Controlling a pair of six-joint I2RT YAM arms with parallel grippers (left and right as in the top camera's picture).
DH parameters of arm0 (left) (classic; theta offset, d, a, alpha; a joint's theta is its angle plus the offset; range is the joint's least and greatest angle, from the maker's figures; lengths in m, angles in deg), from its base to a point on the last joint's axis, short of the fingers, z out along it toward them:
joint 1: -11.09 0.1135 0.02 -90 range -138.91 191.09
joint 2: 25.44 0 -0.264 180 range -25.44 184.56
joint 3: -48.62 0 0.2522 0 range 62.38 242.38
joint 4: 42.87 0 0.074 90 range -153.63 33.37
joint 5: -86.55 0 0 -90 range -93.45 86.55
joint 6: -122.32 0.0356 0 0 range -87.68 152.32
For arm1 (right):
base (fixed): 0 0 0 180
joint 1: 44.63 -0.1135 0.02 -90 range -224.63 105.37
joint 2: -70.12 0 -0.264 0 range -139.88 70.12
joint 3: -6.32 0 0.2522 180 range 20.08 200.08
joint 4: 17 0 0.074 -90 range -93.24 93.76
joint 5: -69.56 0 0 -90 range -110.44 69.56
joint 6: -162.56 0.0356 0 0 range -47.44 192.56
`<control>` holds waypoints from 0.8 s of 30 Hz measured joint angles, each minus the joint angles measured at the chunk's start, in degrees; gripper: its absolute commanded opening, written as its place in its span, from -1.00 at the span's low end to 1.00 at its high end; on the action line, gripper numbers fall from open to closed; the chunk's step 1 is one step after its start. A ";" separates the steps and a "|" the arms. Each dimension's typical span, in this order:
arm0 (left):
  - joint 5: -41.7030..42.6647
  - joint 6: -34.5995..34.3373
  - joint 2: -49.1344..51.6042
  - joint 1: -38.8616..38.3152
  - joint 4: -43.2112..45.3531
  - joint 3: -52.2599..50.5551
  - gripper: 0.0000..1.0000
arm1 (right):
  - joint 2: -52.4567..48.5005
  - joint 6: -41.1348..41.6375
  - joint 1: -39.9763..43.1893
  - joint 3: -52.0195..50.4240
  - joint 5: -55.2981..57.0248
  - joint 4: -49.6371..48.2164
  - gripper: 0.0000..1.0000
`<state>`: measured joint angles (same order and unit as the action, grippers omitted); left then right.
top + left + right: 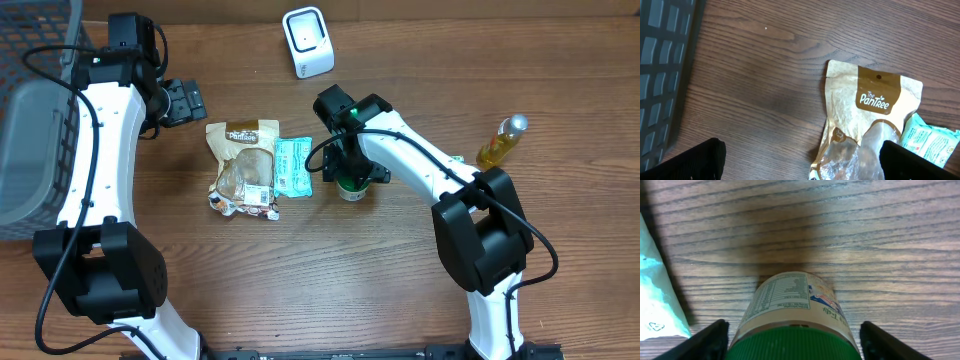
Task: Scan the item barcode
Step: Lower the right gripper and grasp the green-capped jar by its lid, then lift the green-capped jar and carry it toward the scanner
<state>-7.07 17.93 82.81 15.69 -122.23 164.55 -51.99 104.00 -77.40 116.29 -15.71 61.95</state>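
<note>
While the left gripper (pixel 800 162) hangs spread wide over the wood at the upper left of the overhead view, the right gripper (pixel 795 342) straddles the green-lidded jar (pixel 790 300) near frame centre, fingers (pixel 710 340) flanking its lid; whether they pinch it I cannot tell. The white scanner (pixel 308 42) stands at top centre, well apart.
</note>
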 measured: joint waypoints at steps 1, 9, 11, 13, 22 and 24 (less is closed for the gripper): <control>0.00 0.00 0.00 0.00 0.02 0.00 0.99 | 0.00 0.04 0.00 0.00 0.00 -0.02 0.25; 0.00 0.00 0.00 0.00 0.00 0.00 0.99 | 0.02 0.00 2.47 0.76 -4.66 3.32 0.09; 0.00 0.00 0.00 0.00 0.02 0.00 0.99 | 0.35 0.07 4.55 1.53 -7.54 5.81 0.09; 0.00 0.00 0.00 0.00 0.02 0.00 0.99 | 1.53 0.07 6.75 2.34 -10.75 7.72 0.09; -0.02 0.00 0.00 0.00 0.02 0.00 0.99 | 9.01 0.07 12.92 3.91 -34.53 21.31 0.25; 0.00 0.00 0.00 0.00 0.02 0.00 0.99 | 9.01 0.07 12.90 3.91 -39.04 22.82 0.25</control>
<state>-7.07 17.93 82.81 15.69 -122.21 164.55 -42.98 104.07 -64.51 120.20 -54.74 84.77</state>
